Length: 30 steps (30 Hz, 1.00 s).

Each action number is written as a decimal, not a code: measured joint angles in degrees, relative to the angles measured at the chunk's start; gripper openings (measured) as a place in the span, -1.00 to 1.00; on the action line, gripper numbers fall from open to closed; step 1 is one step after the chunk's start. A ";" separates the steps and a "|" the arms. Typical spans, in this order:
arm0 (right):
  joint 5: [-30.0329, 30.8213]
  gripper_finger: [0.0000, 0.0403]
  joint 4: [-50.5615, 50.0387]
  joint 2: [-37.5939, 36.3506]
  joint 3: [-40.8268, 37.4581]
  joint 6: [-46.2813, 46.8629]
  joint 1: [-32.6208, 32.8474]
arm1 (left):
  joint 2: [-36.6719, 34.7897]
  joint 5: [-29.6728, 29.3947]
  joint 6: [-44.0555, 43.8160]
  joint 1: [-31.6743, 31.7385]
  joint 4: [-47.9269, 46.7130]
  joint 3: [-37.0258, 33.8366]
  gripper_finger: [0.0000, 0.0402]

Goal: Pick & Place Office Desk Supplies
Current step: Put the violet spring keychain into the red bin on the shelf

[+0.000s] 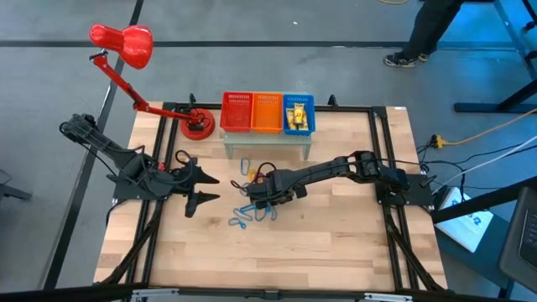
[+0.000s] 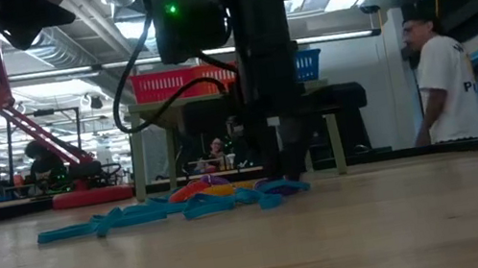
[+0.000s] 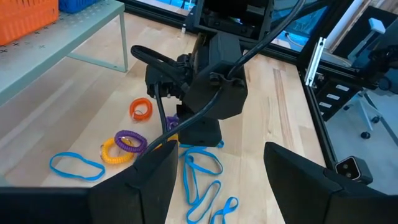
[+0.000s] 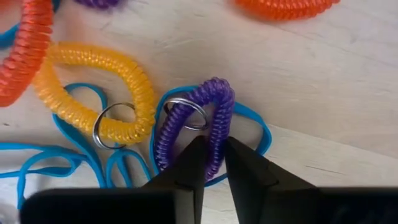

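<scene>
Over by the left edge the left gripper (image 1: 195,188) hangs idle, fingers spread. Mid-table, toward the back edge, the right gripper (image 4: 211,163) is down in the pile, fingers closed to a narrow pinch on the purple coil loop (image 4: 198,124), its long axis running straight away from the fingertips; the right arm is nearer

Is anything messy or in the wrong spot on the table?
Yes: blue bands and coil loops lie jumbled on the table instead of in the baskets. The right gripper is closing on the purple coil.
</scene>
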 joint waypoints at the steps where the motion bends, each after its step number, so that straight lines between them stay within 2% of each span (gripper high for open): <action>1: 0.26 -0.72 0.00 -0.22 -0.05 0.00 0.05 | 0.00 0.00 -0.04 0.02 0.00 0.02 0.17; 9: 7.18 -0.76 -0.33 -4.05 -0.13 -0.15 0.24 | 0.00 -0.13 -0.75 0.02 0.00 0.02 0.17; 15: 12.60 -0.95 -0.70 -8.13 -0.13 1.55 1.47 | 0.00 -0.24 -0.89 0.02 0.00 0.02 0.17; 18: 15.06 -0.97 -0.68 -10.31 -0.13 3.63 2.81 | -0.02 -0.28 -0.91 0.02 0.00 0.02 0.17; 30: 18.31 -0.98 1.67 -15.86 -0.13 8.85 8.07 | -0.02 -0.28 -0.45 0.00 -0.02 0.02 0.17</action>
